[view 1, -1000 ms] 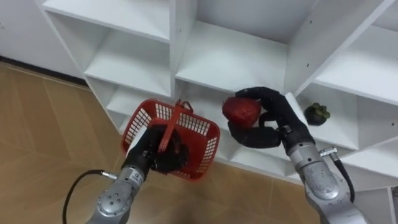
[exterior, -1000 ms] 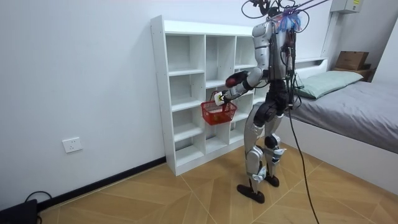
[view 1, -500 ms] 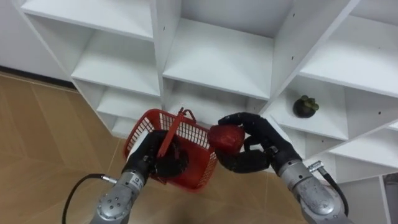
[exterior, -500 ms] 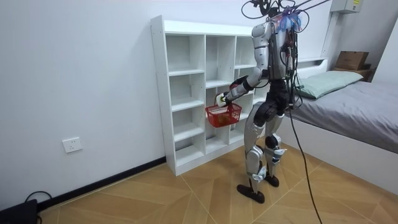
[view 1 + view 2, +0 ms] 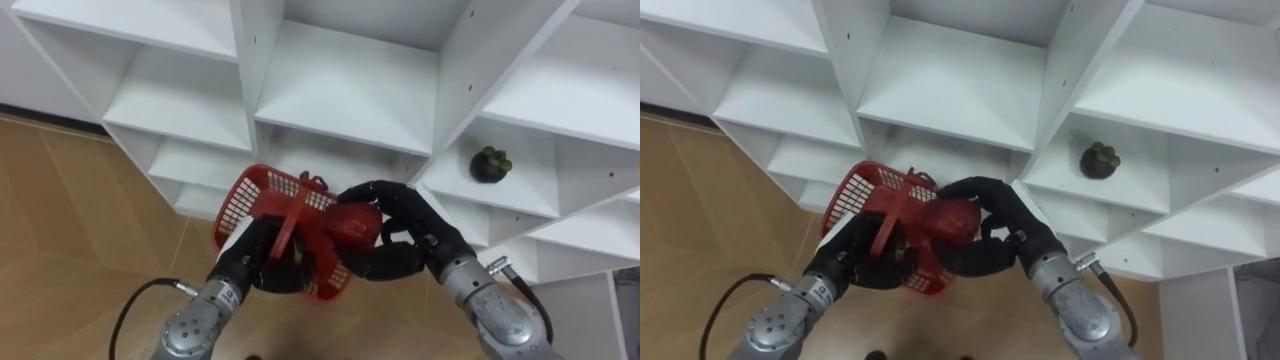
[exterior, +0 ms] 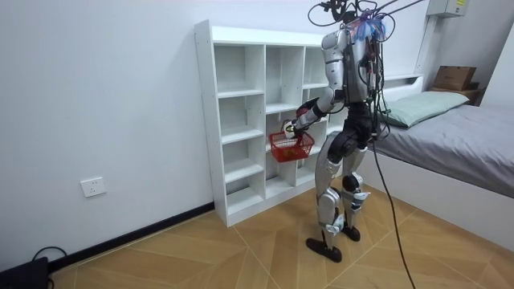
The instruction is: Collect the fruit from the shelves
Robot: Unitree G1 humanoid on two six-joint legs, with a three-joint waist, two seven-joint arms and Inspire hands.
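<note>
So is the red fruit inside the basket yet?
Not quite. The right hand has its fingers curled round the red fruit, right at the rim of the basket, which the left hand holds.

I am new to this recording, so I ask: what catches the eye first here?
The red basket is gripped by its handle in the left hand, before the white closet. The right hand holds a red fruit at the basket's rim. One dark fruit lies alone on a shelf further right.
</note>
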